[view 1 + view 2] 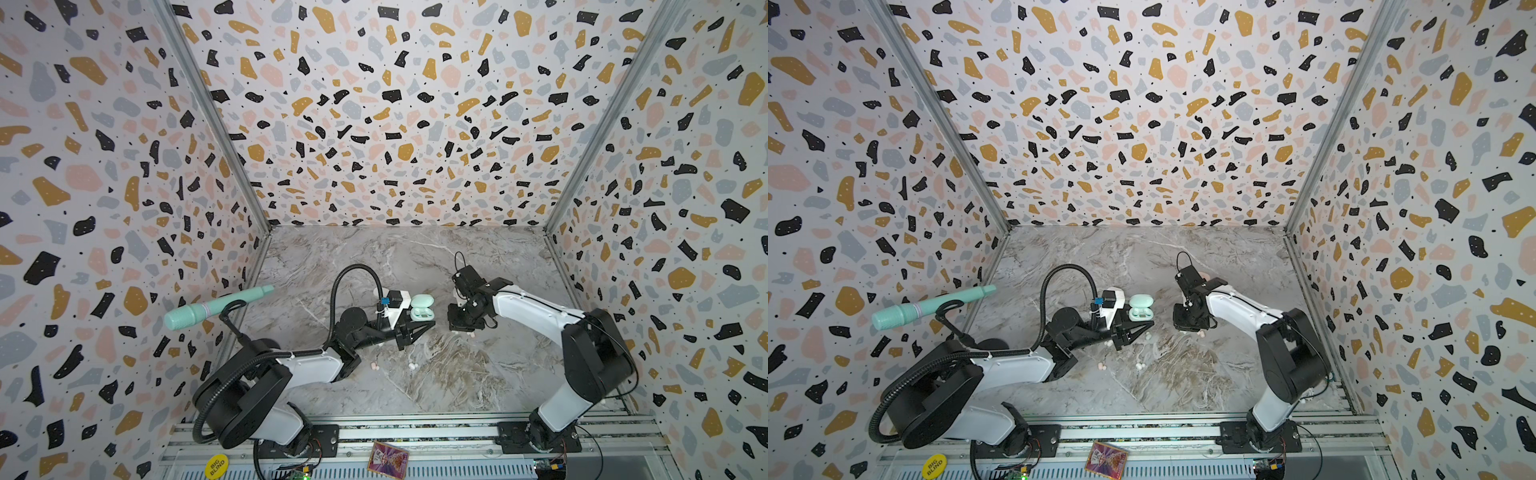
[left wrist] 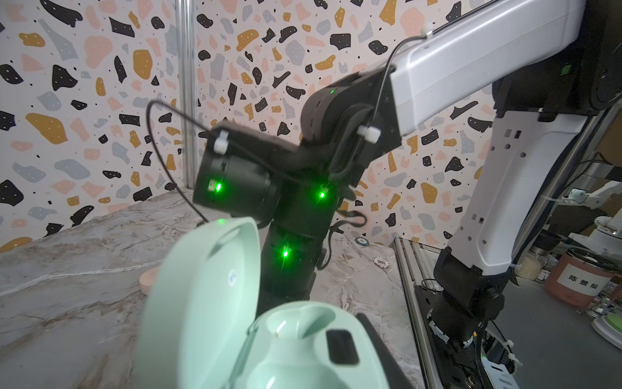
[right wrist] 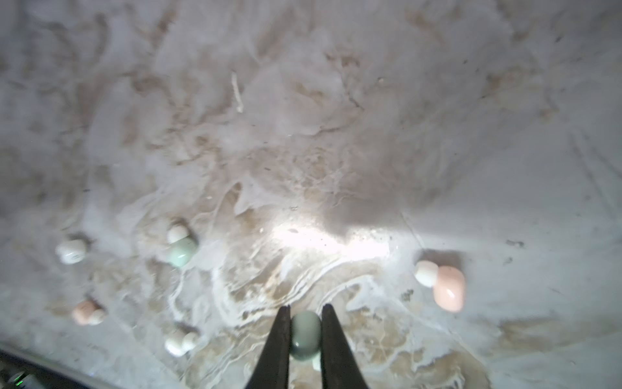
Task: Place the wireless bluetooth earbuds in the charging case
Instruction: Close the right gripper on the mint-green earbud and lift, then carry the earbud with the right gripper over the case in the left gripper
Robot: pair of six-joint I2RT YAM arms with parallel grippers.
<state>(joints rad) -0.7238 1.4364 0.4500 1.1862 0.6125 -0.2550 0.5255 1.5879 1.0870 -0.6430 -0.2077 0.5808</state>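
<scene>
A mint earbud (image 3: 305, 336) is pinched tight in the right tool (image 3: 307, 311), down at the desk (image 3: 303, 134) among loose buds (image 3: 181, 251). The open charging case (image 2: 292, 340) is clamped by the left tool (image 1: 424, 323), seemingly steadied with sockets exposed for loading.

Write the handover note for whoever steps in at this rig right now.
Left gripper: shut, apparently clamped on the open pale mint pebble-shaped charging case, lid up.
Right gripper: shut on one pale mint plastic earbud down at the grey marbled tabletop; lifted or not, cannot tell.
Loose on the table: second mint earbud, two white earbuds, two pale pink earbuds.
Done: case open, one mint bud gripped. The well showing in the left wrist view is empty.
Left: seat this bud in the case, then probably its mint partner.
</scene>
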